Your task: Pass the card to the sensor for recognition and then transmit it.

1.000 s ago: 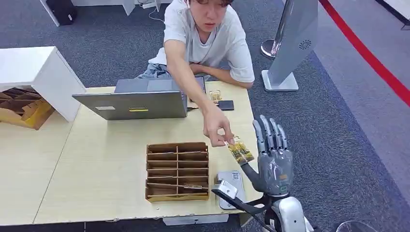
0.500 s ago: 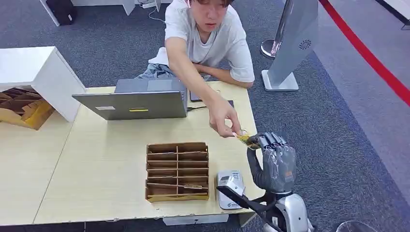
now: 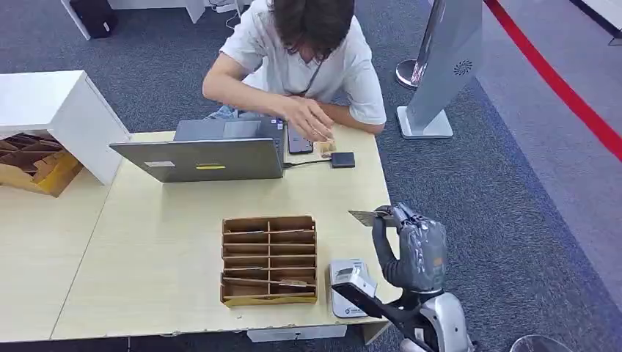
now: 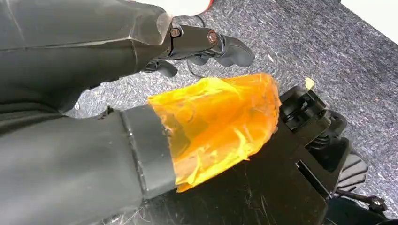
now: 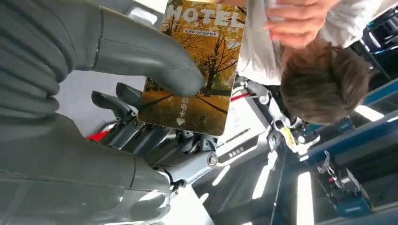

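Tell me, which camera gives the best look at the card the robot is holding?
The right wrist view: the card faces the camera, its autumn-tree picture and the word HOTEL readable, pinched under the right hand. The head view shows the card as a thin edge-on sliver. The left wrist view looks at the floor.

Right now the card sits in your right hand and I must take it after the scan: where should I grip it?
Grip the free end of the card, the end toward the table's middle, coming from that side. In the head view it lies near flat, and the right hand pinches the other end, its thumb pressing one face.
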